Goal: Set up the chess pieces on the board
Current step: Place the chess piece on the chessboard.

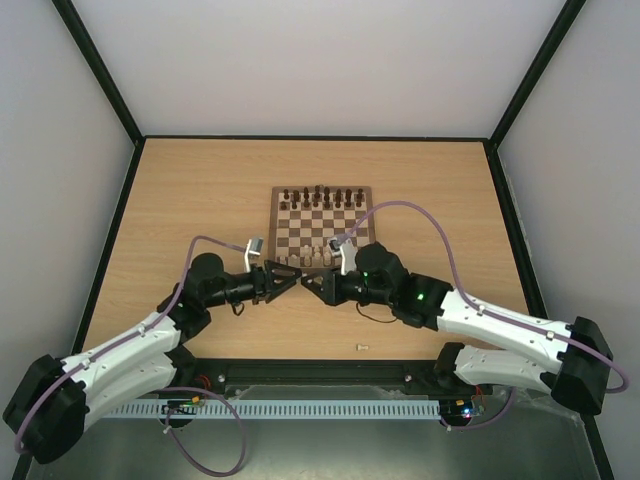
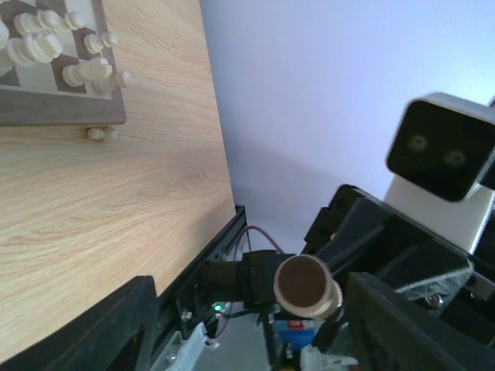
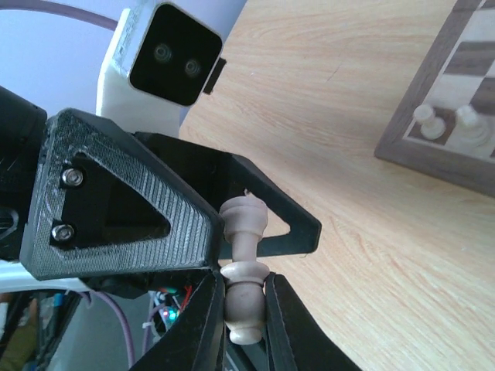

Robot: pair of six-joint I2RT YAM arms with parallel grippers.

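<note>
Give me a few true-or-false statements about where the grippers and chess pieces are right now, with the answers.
1. The right gripper clamps a pale chess piece. True.
2. The left gripper is shut on that piece too. False: its jaws stand open.
3. Dark pieces stand along the far side of the board. True.
4. Every pale piece is on the board. False: a stray piece lies on the table just beside the board's border.

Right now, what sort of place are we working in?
Probably an enclosed robot test cell: pale wall panels in a black frame, and a wood-grain table bearing a chessboard.
</note>
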